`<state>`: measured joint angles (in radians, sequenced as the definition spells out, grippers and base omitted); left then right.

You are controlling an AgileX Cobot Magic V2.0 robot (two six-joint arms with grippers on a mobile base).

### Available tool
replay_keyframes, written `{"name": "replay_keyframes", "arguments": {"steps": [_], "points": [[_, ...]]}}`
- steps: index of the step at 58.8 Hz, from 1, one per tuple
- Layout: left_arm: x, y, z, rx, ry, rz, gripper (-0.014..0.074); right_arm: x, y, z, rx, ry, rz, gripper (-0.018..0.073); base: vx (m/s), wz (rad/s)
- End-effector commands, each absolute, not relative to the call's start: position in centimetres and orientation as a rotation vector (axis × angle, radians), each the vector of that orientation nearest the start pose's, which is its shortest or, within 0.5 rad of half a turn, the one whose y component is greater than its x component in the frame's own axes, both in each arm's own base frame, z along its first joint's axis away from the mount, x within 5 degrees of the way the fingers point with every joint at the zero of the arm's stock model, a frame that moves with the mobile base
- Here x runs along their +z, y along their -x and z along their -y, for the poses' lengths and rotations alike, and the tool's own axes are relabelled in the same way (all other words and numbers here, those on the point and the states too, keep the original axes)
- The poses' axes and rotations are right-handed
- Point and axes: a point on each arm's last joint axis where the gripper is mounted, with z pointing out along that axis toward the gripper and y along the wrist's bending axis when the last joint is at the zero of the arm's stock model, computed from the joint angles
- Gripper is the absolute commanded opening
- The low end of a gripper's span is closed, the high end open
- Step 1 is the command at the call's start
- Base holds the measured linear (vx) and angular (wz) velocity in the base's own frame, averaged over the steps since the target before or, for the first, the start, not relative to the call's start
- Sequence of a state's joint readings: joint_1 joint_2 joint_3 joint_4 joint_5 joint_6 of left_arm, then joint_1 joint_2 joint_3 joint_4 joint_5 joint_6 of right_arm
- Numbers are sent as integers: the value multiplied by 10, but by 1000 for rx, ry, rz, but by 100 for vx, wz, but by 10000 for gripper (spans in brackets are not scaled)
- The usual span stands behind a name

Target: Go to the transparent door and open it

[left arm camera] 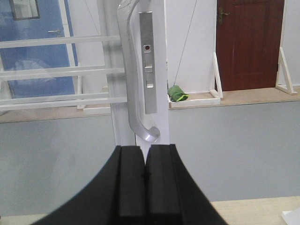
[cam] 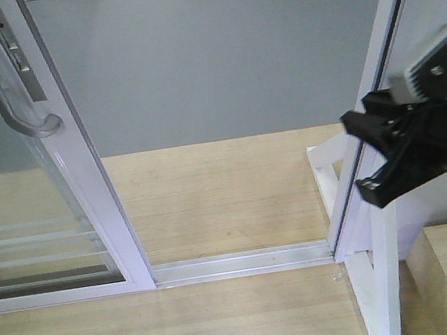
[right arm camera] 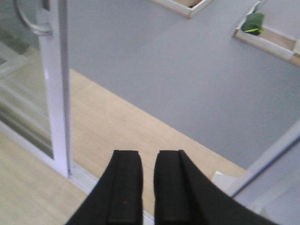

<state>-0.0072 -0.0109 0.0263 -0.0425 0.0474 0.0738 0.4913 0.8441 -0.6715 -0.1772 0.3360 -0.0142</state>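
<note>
The transparent door [cam: 12, 205] stands at the left of the front view: clear glass, thin white horizontal bars, smooth white metal frame. Its curved, brushed-metal handle [cam: 3, 82] sits on the right stile, ending in a hooked tip. A pale metal floor track [cam: 241, 262] runs rightward across wood-grain flooring. The left pincer [left arm camera: 145, 161], matte black, is pressed together just below the handle. The right pincer [right arm camera: 147, 180] is slightly spread, holding nothing.
</note>
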Motion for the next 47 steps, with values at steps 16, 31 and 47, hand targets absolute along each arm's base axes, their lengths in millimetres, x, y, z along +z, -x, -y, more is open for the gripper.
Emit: {"name": "replay_keyframes", "arguments": {"steps": [16,31,47], "points": [[198,-57,0,2,-15,-1481,-6,372,-100,2,-217,192,-1654,-11,0,0],[198,-57,0,2,-15,-1481,-6,306,-72,10,-228,9,-1503,-8,0,0],[198,-57,0,2,-15,-1481,-6,216,-52,7,-208,-6,-1509,-8,0,0]]}}
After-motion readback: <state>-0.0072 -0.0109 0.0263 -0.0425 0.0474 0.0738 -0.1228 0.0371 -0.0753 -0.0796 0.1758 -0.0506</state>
